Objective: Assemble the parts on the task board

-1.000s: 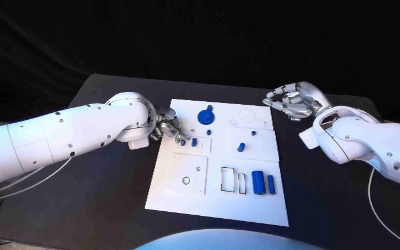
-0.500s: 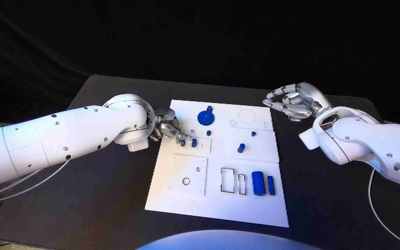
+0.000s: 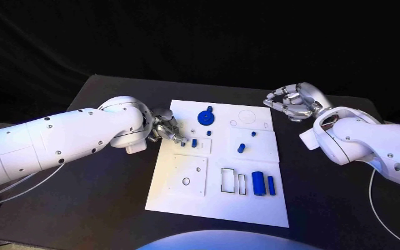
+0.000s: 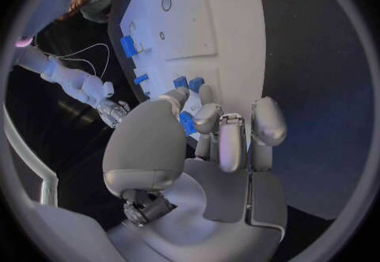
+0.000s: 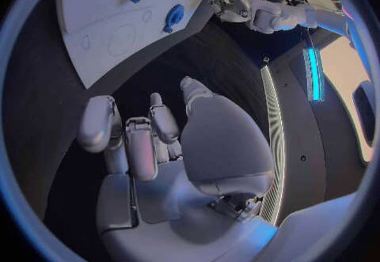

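reaching for a small blue part (image 4: 187,123) at the task board (image 3: 188,203) edge, left robot hand (image 3: 167,127); right robot hand (image 3: 293,102) curled, apart.

The white task board (image 3: 218,203) lies flat in the middle of the black desk (image 3: 100,203). A round blue part (image 3: 205,115) sits at its far side. Two small blue pegs (image 3: 241,147) stand in the middle. Two blue bars (image 3: 262,183) lie side by side near the right edge, beside empty black-outlined slots.
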Robot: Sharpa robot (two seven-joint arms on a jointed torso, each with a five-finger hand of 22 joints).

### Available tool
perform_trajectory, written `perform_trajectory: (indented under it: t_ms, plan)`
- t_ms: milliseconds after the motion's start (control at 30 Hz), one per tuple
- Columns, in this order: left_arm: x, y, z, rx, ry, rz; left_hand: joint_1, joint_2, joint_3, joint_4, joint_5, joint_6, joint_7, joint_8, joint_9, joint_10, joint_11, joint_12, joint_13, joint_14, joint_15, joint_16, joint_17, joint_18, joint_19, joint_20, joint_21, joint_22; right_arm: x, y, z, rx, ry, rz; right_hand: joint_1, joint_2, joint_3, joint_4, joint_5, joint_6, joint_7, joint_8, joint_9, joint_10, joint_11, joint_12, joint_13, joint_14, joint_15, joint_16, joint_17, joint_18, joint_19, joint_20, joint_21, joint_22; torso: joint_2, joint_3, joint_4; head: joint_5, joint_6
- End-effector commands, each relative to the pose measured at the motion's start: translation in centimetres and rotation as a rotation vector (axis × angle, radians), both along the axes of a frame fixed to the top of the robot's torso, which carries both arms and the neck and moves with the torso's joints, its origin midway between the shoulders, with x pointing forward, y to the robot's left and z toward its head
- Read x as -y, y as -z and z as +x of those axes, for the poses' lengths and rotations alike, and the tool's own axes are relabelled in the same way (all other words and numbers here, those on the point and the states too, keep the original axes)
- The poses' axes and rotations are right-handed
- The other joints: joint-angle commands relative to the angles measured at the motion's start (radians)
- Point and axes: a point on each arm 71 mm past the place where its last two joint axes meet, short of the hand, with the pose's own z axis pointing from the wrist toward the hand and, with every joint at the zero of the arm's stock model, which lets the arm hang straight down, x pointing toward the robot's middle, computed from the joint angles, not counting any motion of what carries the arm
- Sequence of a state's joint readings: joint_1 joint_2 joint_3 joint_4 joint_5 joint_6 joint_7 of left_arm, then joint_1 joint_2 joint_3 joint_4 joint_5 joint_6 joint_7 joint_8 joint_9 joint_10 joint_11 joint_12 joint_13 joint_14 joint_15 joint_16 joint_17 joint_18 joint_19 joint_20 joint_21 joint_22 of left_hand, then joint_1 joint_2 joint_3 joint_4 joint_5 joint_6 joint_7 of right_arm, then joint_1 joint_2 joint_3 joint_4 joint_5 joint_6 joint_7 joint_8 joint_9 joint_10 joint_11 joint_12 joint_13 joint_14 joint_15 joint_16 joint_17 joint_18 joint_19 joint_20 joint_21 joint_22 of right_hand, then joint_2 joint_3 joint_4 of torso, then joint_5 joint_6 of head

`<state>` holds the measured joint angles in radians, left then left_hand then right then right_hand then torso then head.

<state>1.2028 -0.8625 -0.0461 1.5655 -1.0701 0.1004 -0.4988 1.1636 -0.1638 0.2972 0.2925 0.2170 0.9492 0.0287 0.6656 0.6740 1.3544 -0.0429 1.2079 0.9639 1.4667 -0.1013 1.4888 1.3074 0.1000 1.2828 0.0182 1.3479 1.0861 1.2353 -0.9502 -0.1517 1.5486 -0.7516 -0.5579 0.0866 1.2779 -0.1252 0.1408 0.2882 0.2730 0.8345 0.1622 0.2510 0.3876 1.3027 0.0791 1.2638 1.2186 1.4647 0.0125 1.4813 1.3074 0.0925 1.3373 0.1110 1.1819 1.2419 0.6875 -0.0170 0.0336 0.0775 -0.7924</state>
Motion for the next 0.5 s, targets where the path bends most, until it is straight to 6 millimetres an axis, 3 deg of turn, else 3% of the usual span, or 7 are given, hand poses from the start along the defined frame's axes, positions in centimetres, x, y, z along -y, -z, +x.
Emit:
perform_trajectory:
  t_ms: [33,500]
  plan:
    - [0.2,0.0,-0.1,0.017,0.007,-0.009,0.013,0.000,0.009,0.000,0.007,-0.006,0.000,-0.004,-0.001,-0.006,0.002,-0.001,0.000,0.062,0.009,0.002,0.086,0.002,-0.004,0.005,-0.005,-0.002,-0.1,0.0,0.0,0.004,-0.010,-0.002,-0.001,0.007,-0.007,0.000,0.004,-0.006,0.001,0.004,0.001,-0.008,-0.001,-0.004,-0.001,0.047,-0.009,-0.004,0.007,0.006,-0.006,-0.002,-0.003,-0.001,0.000,0.0000,0.0002,0.002,0.000]
    - [0.5,1.0,-0.6,0.010,0.009,-0.009,-0.006,-0.007,0.006,0.004,0.003,-0.002,0.004,-0.007,-0.005,-0.006,0.006,0.000,-0.001,0.062,0.011,0.002,0.087,0.002,-0.003,0.006,-0.005,0.000,-0.1,0.0,0.0,0.003,-0.009,-0.002,-0.003,0.009,-0.009,0.000,0.004,-0.008,0.001,0.006,0.001,-0.006,-0.001,-0.002,0.001,0.048,-0.009,-0.004,0.009,0.006,-0.005,-0.002,-0.003,0.000,0.001,-0.0001,-0.0013,0.007,-0.001]
